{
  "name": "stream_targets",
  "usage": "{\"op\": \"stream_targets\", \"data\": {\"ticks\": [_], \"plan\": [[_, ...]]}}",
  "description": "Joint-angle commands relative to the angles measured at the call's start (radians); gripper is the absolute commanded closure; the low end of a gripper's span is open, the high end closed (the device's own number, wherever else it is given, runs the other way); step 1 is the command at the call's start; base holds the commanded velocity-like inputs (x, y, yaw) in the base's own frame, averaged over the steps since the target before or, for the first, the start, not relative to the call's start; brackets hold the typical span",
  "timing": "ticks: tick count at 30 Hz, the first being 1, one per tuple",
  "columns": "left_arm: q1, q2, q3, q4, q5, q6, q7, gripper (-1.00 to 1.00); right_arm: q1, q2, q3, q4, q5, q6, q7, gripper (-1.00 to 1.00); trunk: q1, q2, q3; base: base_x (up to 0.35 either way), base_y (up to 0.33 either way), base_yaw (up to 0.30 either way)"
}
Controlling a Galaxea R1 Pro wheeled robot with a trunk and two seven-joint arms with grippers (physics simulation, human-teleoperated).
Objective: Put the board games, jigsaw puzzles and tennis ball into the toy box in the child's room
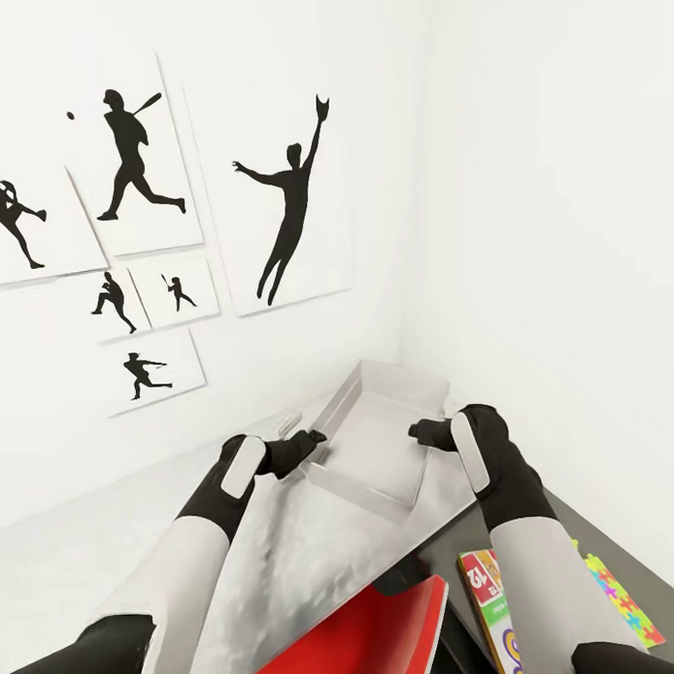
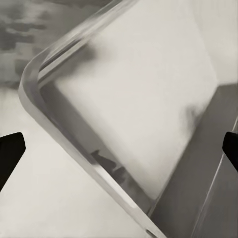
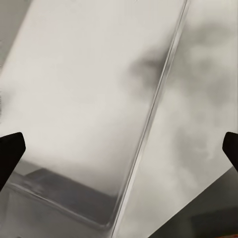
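On the table (image 1: 316, 561), toward 12 o'clock in the head view, sits one toy box (image 1: 379, 438), a shallow light-grey tray with low sloping walls, pushed near the corner of the white room. Two hands flank it: the left hand (image 1: 307, 448) at its 9 o'clock rim, the right hand (image 1: 425, 432) at its 3 o'clock rim. Each wrist view has the dark fingertips far apart at the picture's edges, so both hands are spread wide, pinching nothing. The left wrist view looks over a rounded corner of the tray (image 2: 37, 79); the right wrist view looks along a long straight rim (image 3: 158, 114).

Count at 5 o'clock: one board game (image 1: 492, 604), red, white and green with a "12" on it, and one jigsaw puzzle (image 1: 618, 599), yellow, green, pink and blue notched pieces, both lying flat on the lower dark grey section. One red flat object (image 1: 372, 642) lies at 6 o'clock; I cannot tell what it is.

Surface: pale grey, mottled. Six baseball-player silhouette posters (image 1: 288, 198) hang on the wall from 9 to 12 o'clock.
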State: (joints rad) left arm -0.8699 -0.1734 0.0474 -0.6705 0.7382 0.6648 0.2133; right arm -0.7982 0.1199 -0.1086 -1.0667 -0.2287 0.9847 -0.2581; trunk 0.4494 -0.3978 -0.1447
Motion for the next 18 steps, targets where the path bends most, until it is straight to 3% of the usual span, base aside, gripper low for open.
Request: {"op": "stream_targets", "data": {"ticks": [1,18], "plan": [[-0.001,-0.001,0.004,-0.001,0.011,0.005,0.01,-1.0,-0.001,0.001,-0.002,-0.001,-0.011,0.002,-0.009,-1.0,0.001,-0.002,-0.002,0.0,0.0,0.0],[0.0,-0.001,0.002,0.002,0.013,-0.014,0.014,-1.0,-0.001,-0.002,-0.004,0.0,-0.014,0.005,-0.008,-1.0,0.001,-0.002,-0.005,0.0,0.0,0.0]]}}
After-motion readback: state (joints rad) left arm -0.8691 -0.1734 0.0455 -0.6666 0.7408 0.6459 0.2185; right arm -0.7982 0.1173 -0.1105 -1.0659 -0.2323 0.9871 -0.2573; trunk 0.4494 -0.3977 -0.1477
